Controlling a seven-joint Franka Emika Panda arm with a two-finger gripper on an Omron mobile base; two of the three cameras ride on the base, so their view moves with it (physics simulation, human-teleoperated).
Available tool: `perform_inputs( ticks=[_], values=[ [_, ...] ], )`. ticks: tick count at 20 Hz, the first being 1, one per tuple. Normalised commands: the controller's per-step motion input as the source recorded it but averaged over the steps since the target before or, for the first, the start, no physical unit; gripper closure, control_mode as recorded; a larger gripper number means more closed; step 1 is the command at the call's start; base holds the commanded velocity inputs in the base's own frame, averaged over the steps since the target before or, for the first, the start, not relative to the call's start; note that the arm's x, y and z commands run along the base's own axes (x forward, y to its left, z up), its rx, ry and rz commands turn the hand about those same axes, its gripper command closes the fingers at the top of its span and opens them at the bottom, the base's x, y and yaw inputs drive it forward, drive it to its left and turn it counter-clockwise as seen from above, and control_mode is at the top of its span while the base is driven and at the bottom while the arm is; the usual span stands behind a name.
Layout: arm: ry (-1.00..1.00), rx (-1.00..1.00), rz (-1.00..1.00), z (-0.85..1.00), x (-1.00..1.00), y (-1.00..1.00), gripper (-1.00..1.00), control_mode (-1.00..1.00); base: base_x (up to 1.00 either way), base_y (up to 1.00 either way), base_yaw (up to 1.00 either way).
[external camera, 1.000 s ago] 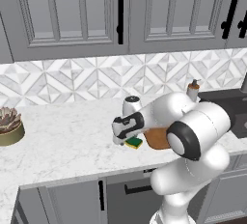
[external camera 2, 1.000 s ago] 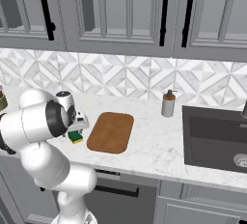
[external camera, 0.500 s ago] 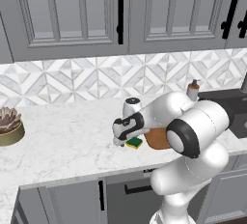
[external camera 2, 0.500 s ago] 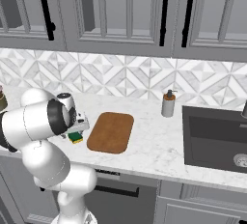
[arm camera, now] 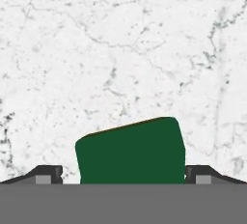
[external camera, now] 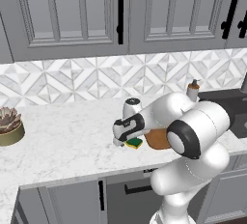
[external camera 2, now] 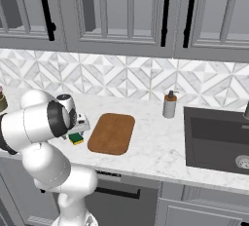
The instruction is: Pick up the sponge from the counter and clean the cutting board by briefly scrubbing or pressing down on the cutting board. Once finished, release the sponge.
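Observation:
The sponge (arm camera: 131, 153) lies green side up on the white marble counter (arm camera: 120, 49), just left of the reddish-brown cutting board (external camera 2: 112, 133). My gripper (arm camera: 124, 175) hangs straight over the sponge and is open, with one dark fingertip (arm camera: 48, 174) on either side of it and small gaps between. From the left base the gripper (external camera: 126, 140) sits low over the sponge (external camera: 135, 143), and my arm hides most of the cutting board (external camera: 157, 138). From the right base the sponge (external camera 2: 75, 138) peeks out under the gripper (external camera 2: 78, 131).
A soap dispenser (external camera 2: 169, 104) stands behind the board near a dark sink (external camera 2: 219, 137) at the right. A potted succulent (external camera: 9, 126) sits at the far left of the counter (external camera: 67, 141). Grey wall cabinets hang overhead.
The hand has sunk slightly toward the sponge. The jaws have stayed wide open, and the sponge and board have not moved.

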Motion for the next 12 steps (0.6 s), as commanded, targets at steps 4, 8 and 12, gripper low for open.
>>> perform_inputs(
  ticks=[4,8,12],
  values=[
    [0.00,0.00,0.00,0.01,0.00,-0.02,-1.00,-1.00,0.00,0.00,0.00],
    [0.00,0.00,0.00,0.02,0.02,0.00,-1.00,-1.00,0.00,0.00,0.00],
    [0.00,0.00,0.00,0.03,0.00,-0.06,-1.00,-1.00,0.00,0.00,0.00]
  ],
)
